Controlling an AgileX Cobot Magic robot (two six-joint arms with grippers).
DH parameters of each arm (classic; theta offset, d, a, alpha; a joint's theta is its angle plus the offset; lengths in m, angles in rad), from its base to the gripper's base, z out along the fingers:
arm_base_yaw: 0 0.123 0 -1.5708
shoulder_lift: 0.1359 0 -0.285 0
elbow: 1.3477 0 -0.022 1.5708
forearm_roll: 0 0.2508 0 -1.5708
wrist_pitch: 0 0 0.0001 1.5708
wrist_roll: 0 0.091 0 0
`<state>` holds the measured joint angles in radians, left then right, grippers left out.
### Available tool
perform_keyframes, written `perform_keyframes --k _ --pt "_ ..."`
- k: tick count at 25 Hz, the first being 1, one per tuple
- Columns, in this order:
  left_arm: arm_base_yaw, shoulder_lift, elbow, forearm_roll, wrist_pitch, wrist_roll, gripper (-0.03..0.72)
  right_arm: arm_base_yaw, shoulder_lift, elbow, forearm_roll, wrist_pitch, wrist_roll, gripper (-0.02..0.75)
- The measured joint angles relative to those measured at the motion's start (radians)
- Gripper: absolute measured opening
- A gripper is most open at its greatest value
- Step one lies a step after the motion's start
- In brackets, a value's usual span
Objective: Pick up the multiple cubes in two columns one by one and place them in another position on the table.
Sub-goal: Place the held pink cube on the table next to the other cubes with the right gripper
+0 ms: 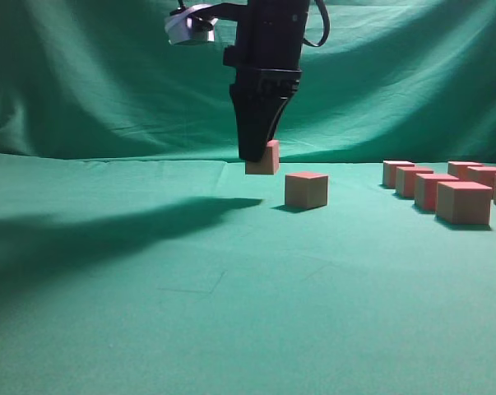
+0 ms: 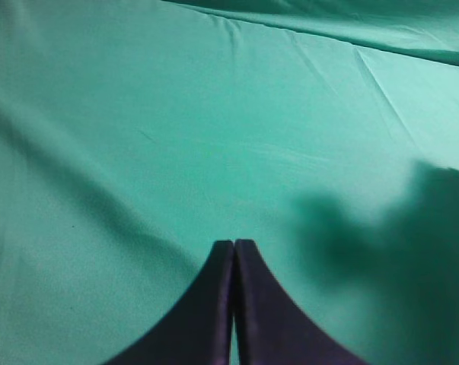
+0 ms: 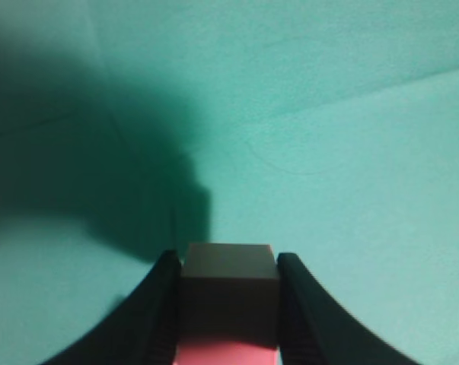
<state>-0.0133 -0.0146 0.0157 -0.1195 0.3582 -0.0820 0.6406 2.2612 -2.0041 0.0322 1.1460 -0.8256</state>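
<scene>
My right gripper (image 1: 256, 152) hangs at the table's middle back, shut on a tan cube with a red face (image 1: 266, 159), held just above the green cloth. In the right wrist view the cube (image 3: 229, 285) sits between both fingers of this gripper (image 3: 229, 262). Another cube (image 1: 306, 189) rests on the cloth just right of and nearer than the held one. Several more cubes stand in two columns at the right, the nearest one (image 1: 463, 202) in front. My left gripper (image 2: 234, 243) is shut and empty over bare cloth; it does not show in the exterior view.
A green cloth (image 1: 190, 288) covers the table and a green curtain (image 1: 83, 74) hangs behind. The right arm's shadow (image 1: 108, 226) falls across the cloth to the left.
</scene>
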Motion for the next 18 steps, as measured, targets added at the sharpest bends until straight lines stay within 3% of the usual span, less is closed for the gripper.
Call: perform_keyframes --k 18 --pt "0.0 0.0 0.0 0.0 0.0 0.0 0.0 0.0 0.06 -0.004 0.042 -0.037 -0.006 0.268"
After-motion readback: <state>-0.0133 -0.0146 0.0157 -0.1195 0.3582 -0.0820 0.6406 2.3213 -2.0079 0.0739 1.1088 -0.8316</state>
